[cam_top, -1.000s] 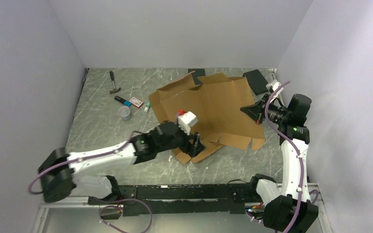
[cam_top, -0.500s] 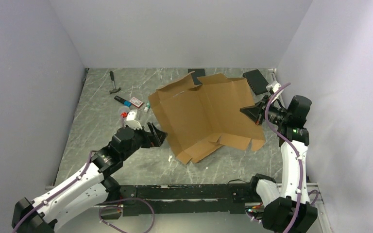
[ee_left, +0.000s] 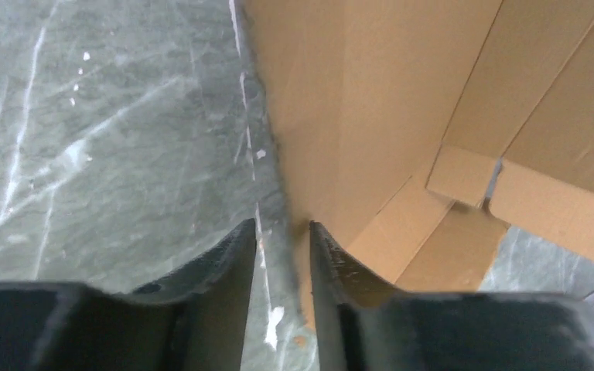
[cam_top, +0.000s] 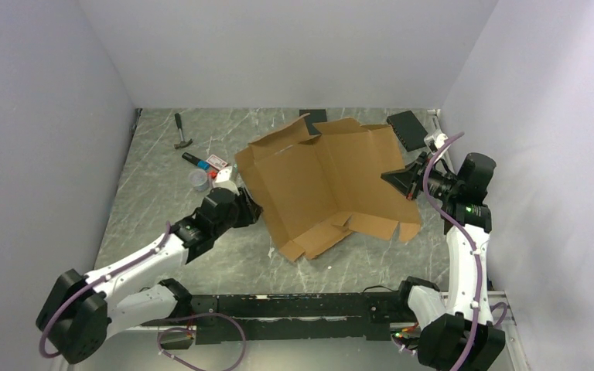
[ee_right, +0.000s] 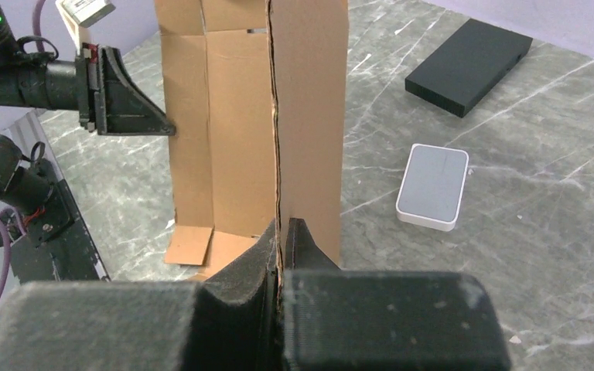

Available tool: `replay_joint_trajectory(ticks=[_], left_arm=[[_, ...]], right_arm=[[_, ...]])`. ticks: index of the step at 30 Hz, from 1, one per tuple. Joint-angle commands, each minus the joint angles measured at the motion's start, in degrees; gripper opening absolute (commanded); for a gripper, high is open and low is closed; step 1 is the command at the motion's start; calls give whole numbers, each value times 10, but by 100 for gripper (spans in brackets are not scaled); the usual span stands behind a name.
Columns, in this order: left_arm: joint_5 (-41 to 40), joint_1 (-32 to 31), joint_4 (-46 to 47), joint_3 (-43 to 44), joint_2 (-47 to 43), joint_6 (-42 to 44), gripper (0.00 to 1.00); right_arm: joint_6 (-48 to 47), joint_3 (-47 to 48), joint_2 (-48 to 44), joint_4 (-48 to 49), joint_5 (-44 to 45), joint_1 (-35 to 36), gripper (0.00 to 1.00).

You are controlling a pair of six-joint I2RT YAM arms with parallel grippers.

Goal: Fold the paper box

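The paper box (cam_top: 325, 178) is a large brown cardboard sheet, partly raised, with flaps at its near edge. My right gripper (cam_top: 402, 179) is shut on its right edge; in the right wrist view the cardboard (ee_right: 309, 93) stands pinched between the fingertips of the gripper (ee_right: 280, 224). My left gripper (cam_top: 251, 209) is at the box's left edge. In the left wrist view its jaws (ee_left: 282, 224) stand a narrow gap apart, astride the blurred cardboard edge (ee_left: 402, 100), with table showing between them.
Two black slabs (cam_top: 407, 129) (cam_top: 313, 117) lie at the back; a small white case (ee_right: 431, 185) sits behind the box. A hammer (cam_top: 180, 131), a marker (cam_top: 195, 160), a red card (cam_top: 216, 162) and a cup (cam_top: 198, 179) lie at the left.
My left arm pulled away from the box's near flap, swung left, then came in to the box's left edge with its jaws narrowed. The right gripper kept its hold.
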Motion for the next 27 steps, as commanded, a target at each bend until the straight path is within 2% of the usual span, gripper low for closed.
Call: replay_joint_trajectory(ticks=[1,2,4,8,14,21,24,27], left_arm=[[-8,4,52,58,36,24,19],[-5,4,51,69,43,34,10],[-1,4,46,89,53,53,0],[3,4,27,130,74,101,0],[46,4,54,158,110,175,0],[76,3,106,169,175,173,0],[73,3,143,168,196,152,7],[77,3,150,176,212,140,25]], right_arm=[[2,0,-12,37,-27,-3,0],[1,0,-12,36,-32,-3,0],[-1,1,-12,35,-45,-3,0],[8,-1,-14,44,-82,-3,0],[82,-22,-14,111,-91,-3,0],[188,-59,-15,218,-93,-2,0],[196,-64,-15,230,-91,1,0],[177,-59,-14,209,-83,4,0]])
